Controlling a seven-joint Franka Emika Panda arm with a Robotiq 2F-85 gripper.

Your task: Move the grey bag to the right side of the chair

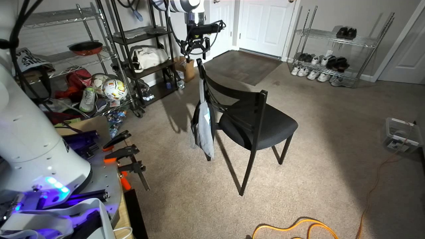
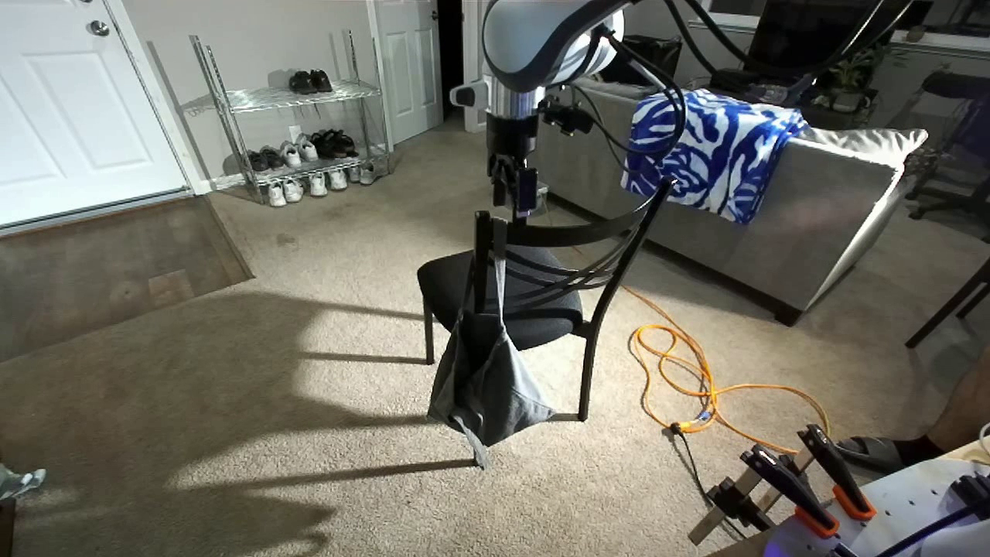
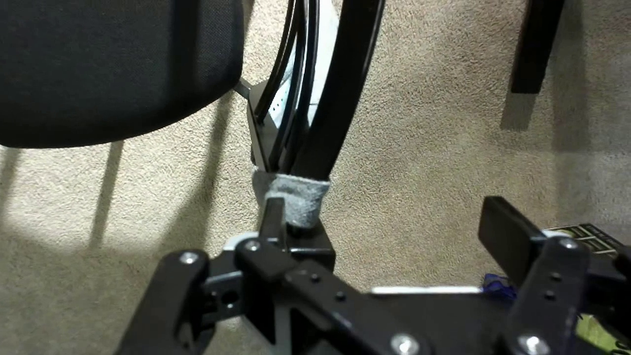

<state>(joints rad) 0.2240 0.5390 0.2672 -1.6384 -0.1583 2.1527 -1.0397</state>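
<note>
The grey bag point(image 1: 205, 132) point(image 2: 506, 394) hangs by its loop handle from one top corner of the backrest of the black chair point(image 1: 275, 124) point(image 2: 619, 302). Its body hangs above the carpet. In the wrist view the handle point(image 3: 298, 197) wraps the end of the chair's backrest point(image 3: 345, 93). My gripper point(image 1: 196, 56) point(image 2: 513, 203) is open, pointing down at about that corner. In the wrist view the gripper's point(image 3: 387, 217) left finger overlaps the handle and post; I cannot tell if it touches. Carpet, part of the handle and the end of the post show between the fingers.
Clamps point(image 1: 124, 152) stick out from the robot's table edge. An orange cable point(image 2: 681, 363) lies on the carpet near the chair. Wire shelves point(image 1: 83, 56) and a black shelf point(image 1: 149, 69) stand along a wall. A shoe rack point(image 2: 302, 100) and a sofa point(image 2: 789, 224) stand further off.
</note>
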